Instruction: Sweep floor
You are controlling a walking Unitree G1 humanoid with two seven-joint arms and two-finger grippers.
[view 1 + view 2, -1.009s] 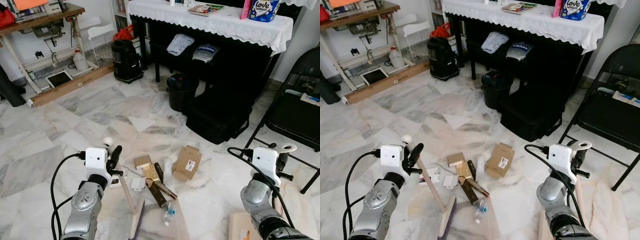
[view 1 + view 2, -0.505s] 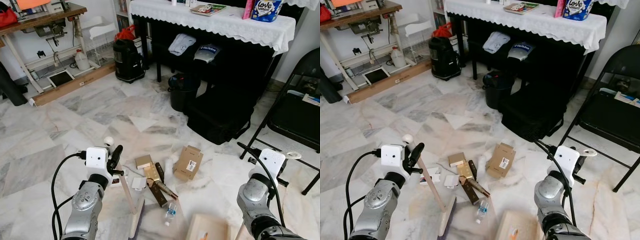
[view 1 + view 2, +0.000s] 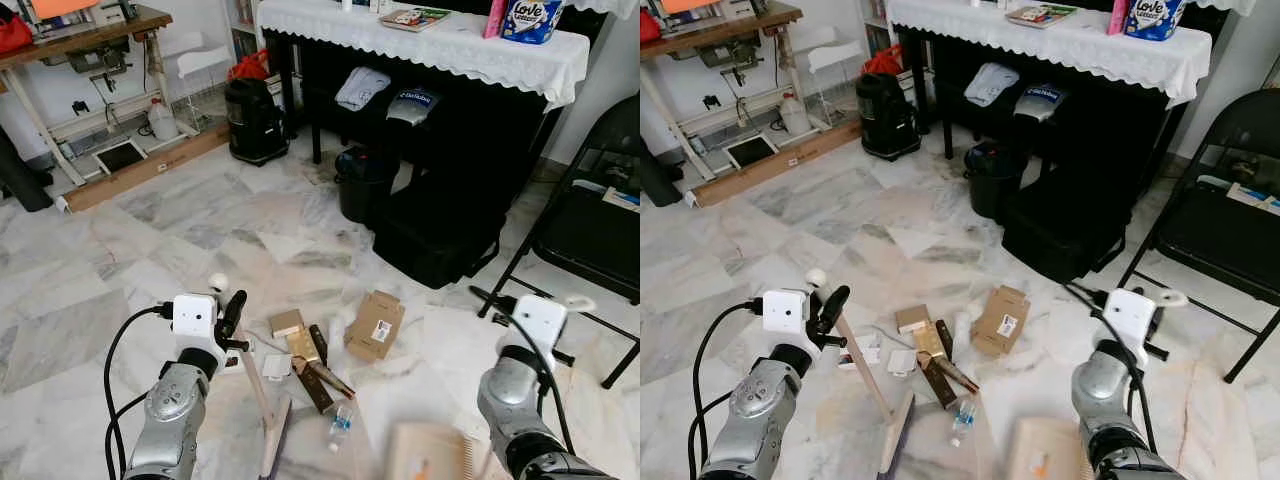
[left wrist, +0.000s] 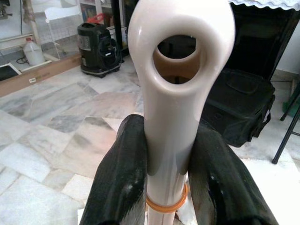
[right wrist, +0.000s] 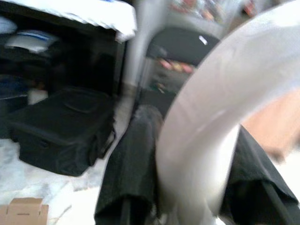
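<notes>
Dustpan (image 3: 432, 452) swung leftward, broom (image 3: 258, 385) upright-tilted in left hand (image 3: 228, 318)

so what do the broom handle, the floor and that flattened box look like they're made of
Broom handle: seemingly glossy cream plastic, with soft highlights and a moulded hanging loop; the left gripper clamps it.
Floor: polished marble or marble-look tile, grey-veined with faint joints.
Flattened box: matte brown cardboard, with folded flaps and a white label.

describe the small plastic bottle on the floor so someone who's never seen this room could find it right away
Start at the black piano under the white lace cloth, then drop to the litter on the marble floor before it. The plastic bottle lies nearest the robot, just below the gold box; it alone is clear, the rest being cardboard and other bits.
</notes>
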